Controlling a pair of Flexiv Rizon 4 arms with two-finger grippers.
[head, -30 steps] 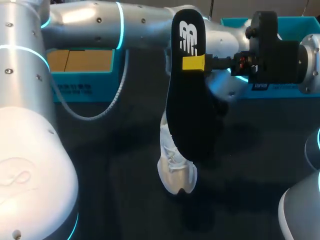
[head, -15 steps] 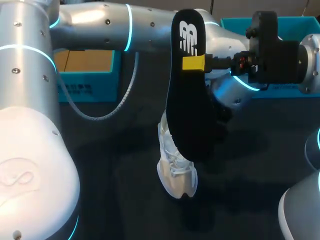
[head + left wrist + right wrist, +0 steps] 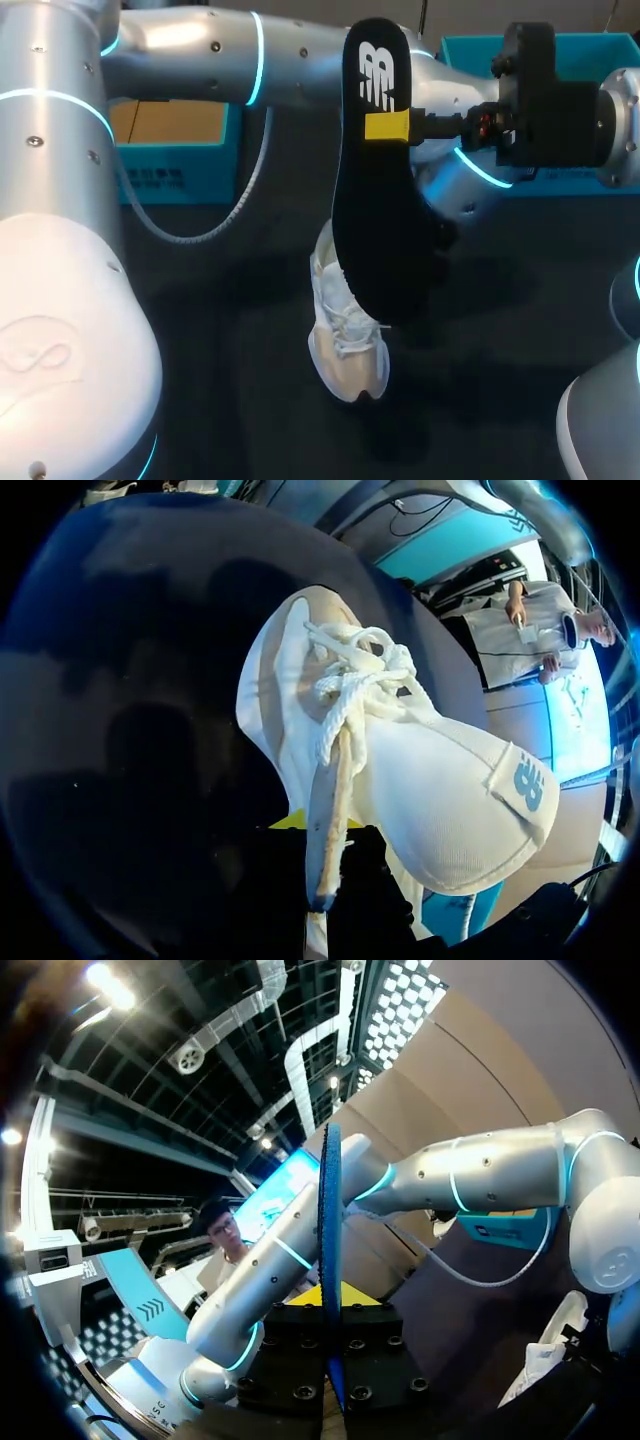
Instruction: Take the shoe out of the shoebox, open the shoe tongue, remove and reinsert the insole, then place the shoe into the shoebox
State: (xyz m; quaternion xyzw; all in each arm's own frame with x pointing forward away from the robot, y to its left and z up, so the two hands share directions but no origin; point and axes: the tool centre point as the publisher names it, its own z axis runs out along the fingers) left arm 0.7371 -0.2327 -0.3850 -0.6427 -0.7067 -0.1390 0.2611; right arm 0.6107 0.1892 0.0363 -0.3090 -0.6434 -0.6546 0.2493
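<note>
My right gripper (image 3: 388,126) is shut on a black insole (image 3: 378,200) with a white logo and holds it upright, high above the table. In the right wrist view the insole (image 3: 330,1220) shows edge-on between the gripper's (image 3: 331,1302) yellow tips. Below it a white shoe (image 3: 345,340) rests on the dark table. My left arm comes across from the left, and its gripper is hidden behind the insole in the head view. In the left wrist view that gripper (image 3: 322,840) is shut on the shoe's (image 3: 420,770) side wall beside the laces (image 3: 352,675). The tongue (image 3: 470,800) is folded out.
A teal shoebox (image 3: 165,150) with a brown inside stands at the back left. Another teal box part (image 3: 590,48) is at the back right, behind my right arm. The dark table (image 3: 230,380) lies under the shoe.
The left arm has shifted, and the shoe has moved slightly down and to the left. The right gripper and the insole have stayed put.
</note>
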